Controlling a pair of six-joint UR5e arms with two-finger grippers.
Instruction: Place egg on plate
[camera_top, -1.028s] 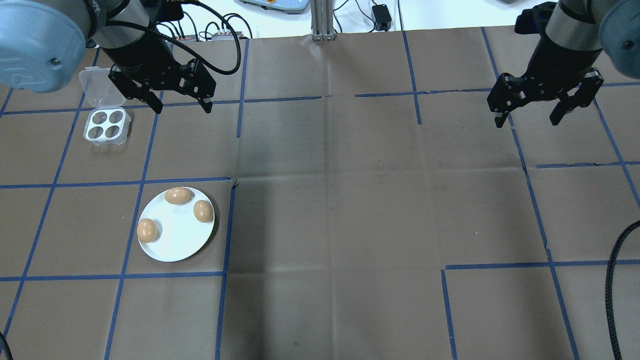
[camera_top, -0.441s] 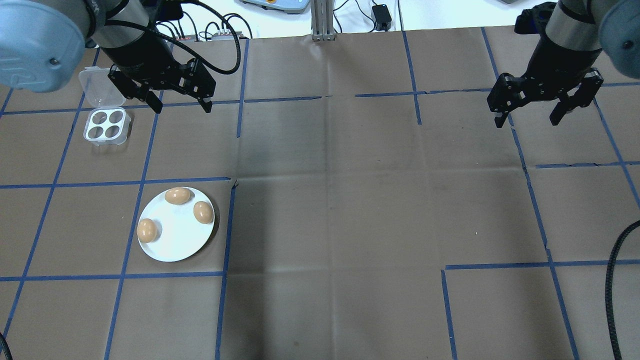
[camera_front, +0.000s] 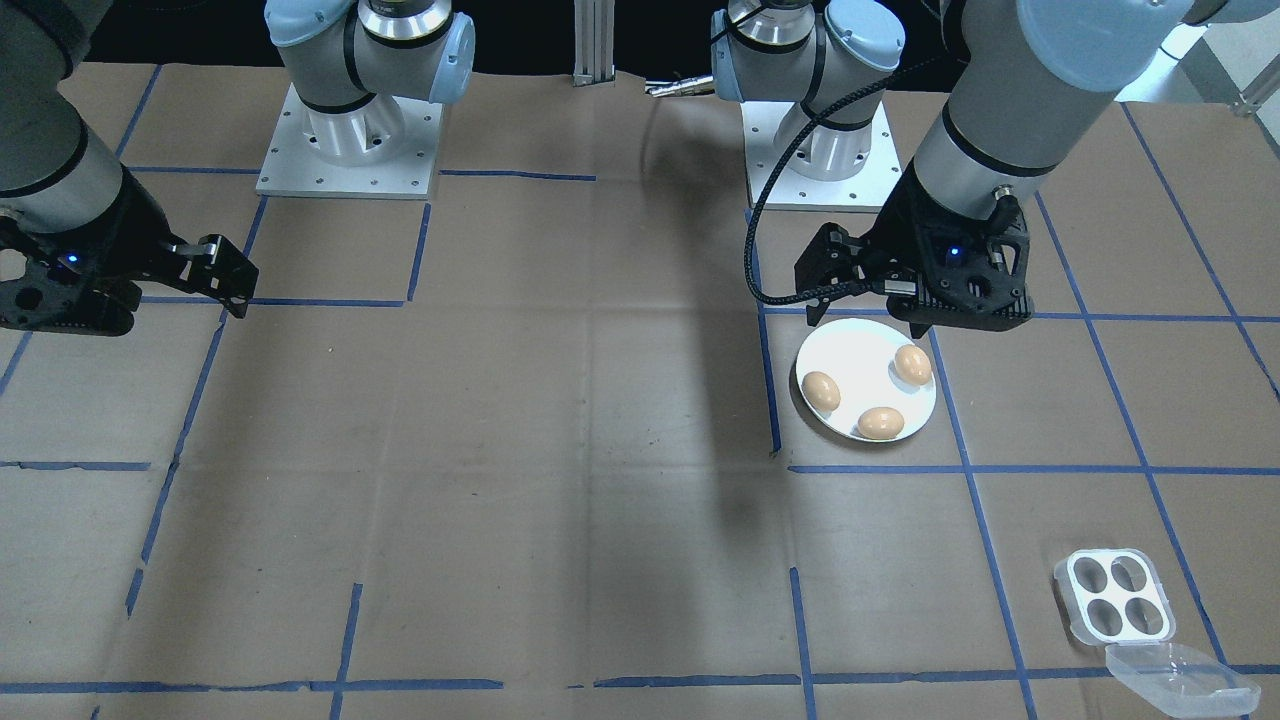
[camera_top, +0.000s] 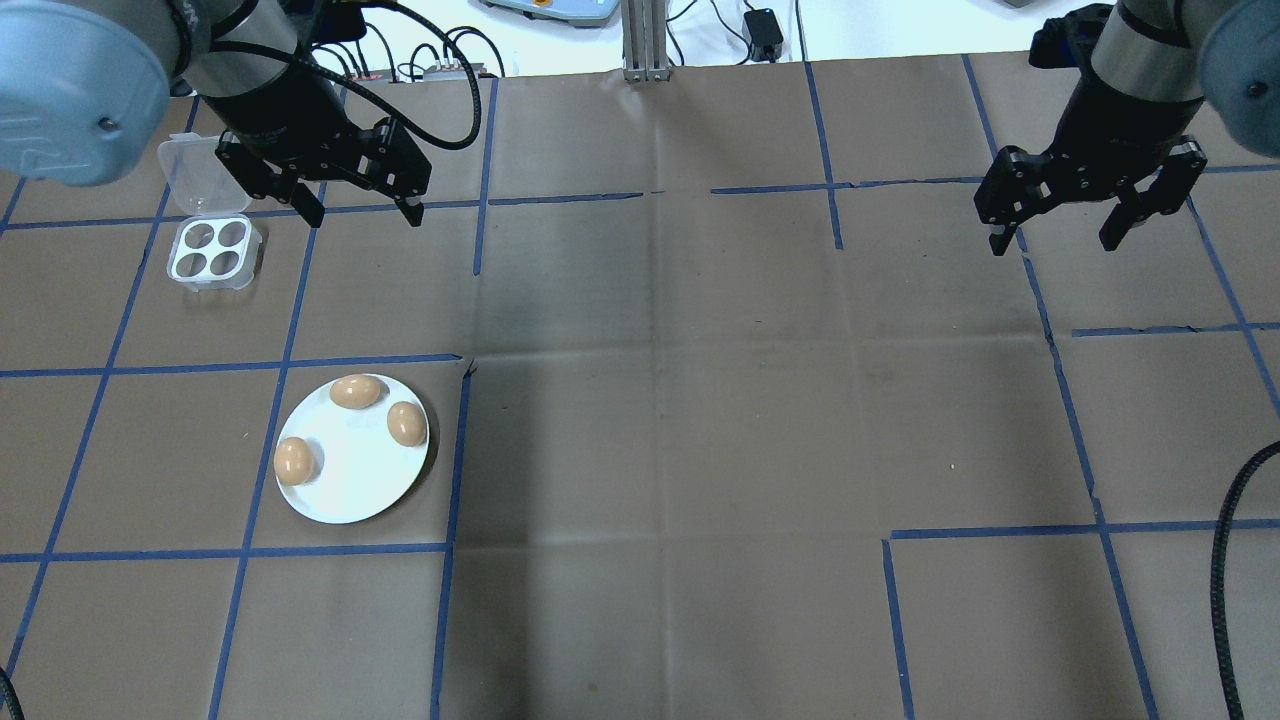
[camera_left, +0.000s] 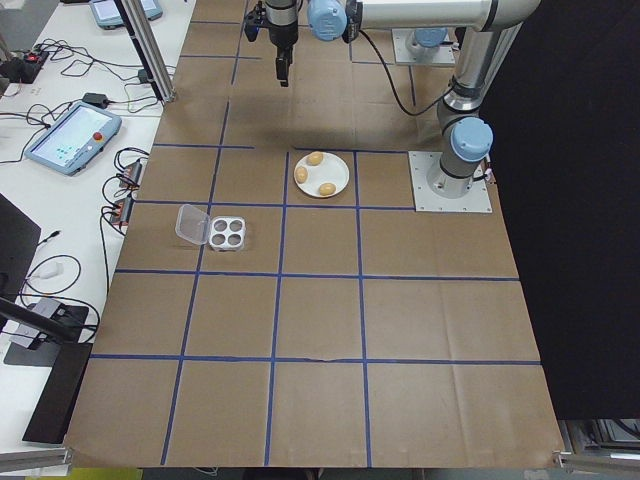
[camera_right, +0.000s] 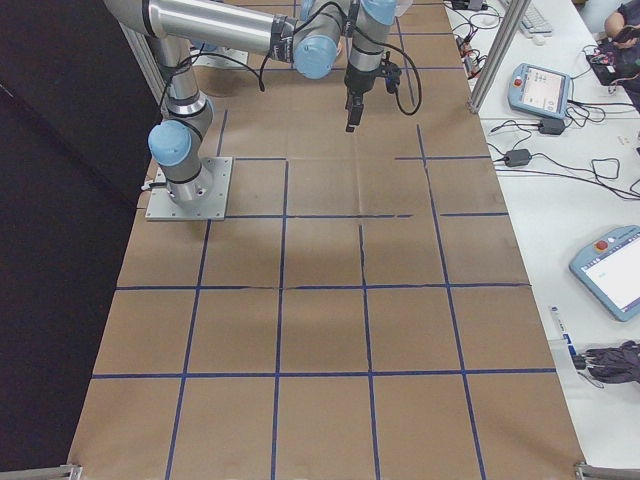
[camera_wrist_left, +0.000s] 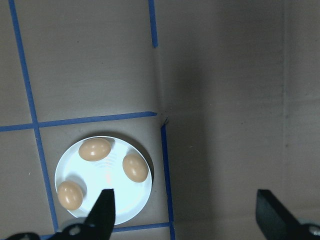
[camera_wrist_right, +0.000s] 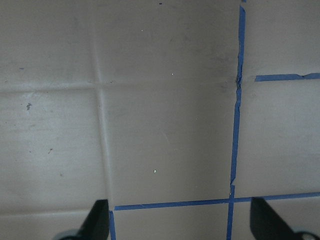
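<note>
On the plate (camera_top: 350, 480) lie three brown eggs (camera_top: 355, 391), spread near the rim and apart from one another, none touching; spaced so, they have room to settle without knocking together. The plate sits on the robot's left half of the table, inside one taped square. Beyond it, near the far left edge, stands the tray (camera_top: 209, 250), its four cups empty and its clear lid (camera_top: 190, 175) folded back flat on the table. With the cups bare and the eggs all on the plate, the task looks finished.

Both arms hang high over the table, and neither holds anything. The left gripper (camera_top: 360, 212) is up above the ground between tray and plate, fingers spread wide; its wrist view looks straight down on the plate and the eggs between two parted fingertips (camera_wrist_left: 105, 210). That height and spread read as a resting posture, clear of the eggs. The right gripper (camera_top: 1060, 235) hovers far off over the right side, jaws likewise apart, over bare paper only, well out of the way.

Brown paper (camera_top: 700, 420) covers the table, creased in folds and marked off in squares by blue tape (camera_top: 455, 470). Along the far side runs a white bench with cables (camera_top: 440, 50), a power brick and a teach pendant (camera_left: 65, 140). An aluminium post (camera_top: 642, 40) rises at the table's far edge.
</note>
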